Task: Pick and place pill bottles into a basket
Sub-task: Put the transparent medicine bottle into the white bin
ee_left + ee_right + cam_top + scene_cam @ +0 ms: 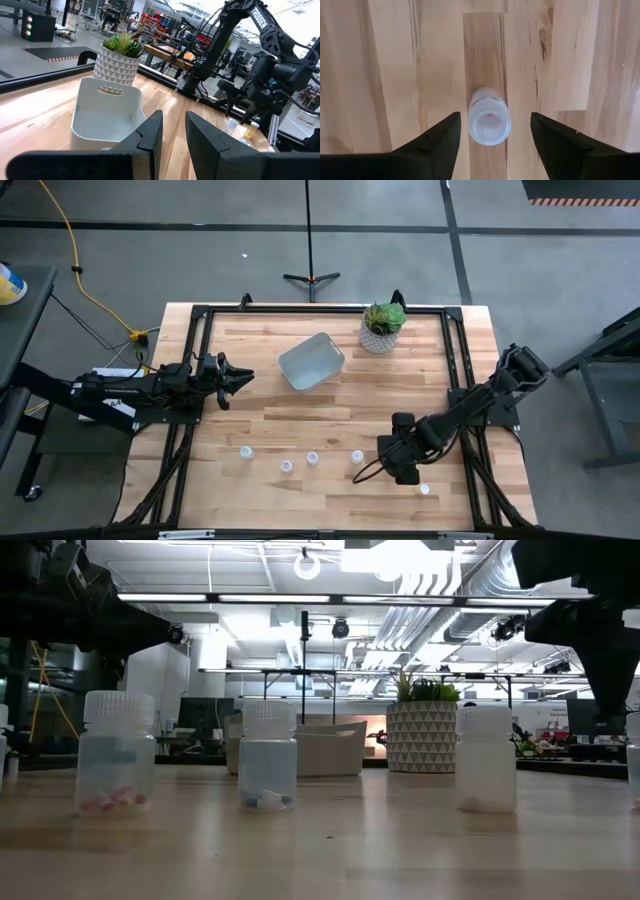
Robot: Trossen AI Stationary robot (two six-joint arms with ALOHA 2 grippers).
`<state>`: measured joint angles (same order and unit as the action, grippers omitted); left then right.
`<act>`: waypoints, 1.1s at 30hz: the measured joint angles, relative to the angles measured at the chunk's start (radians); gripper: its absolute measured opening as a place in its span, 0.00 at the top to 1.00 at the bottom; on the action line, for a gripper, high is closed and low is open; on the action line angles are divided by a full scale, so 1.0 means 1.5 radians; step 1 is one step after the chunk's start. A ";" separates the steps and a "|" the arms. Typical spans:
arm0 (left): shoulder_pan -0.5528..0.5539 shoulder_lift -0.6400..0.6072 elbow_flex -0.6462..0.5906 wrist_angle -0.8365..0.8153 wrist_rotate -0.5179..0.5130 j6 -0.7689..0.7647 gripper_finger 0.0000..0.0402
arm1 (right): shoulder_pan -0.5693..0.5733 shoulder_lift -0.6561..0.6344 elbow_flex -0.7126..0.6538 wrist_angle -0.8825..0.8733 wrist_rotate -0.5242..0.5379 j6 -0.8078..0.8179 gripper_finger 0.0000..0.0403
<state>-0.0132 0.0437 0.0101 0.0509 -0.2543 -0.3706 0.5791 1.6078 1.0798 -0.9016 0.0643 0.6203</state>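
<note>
Bottles stand in a loose row near the surface's front edge; none shows in the basket, so the task looks barely begun. Left gripper hovers left of the basket, jaws narrowly parted, empty. Right gripper hangs spread wide over one bottle. Bottles are translucent, white-capped cylinders; the basket smooth plastic with rounded corners; the surface pale wood planks.

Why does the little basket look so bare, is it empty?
Yes, empty. The left wrist view looks straight into the basket and shows only its bare white floor. From above, the pill bottles all stand out on the table.
</note>
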 joint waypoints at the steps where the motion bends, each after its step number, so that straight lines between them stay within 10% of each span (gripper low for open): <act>1: 0.000 0.000 0.000 0.000 0.000 0.000 0.70 | 0.001 0.004 0.000 0.000 -0.001 0.000 0.43; 33: 0.000 0.000 0.000 0.000 0.000 0.000 0.70 | 0.017 0.037 -0.033 0.039 -0.014 0.035 0.59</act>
<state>-0.0132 0.0433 0.0099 0.0509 -0.2548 -0.3710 0.6048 1.6638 1.0306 -0.8427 0.0428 0.6726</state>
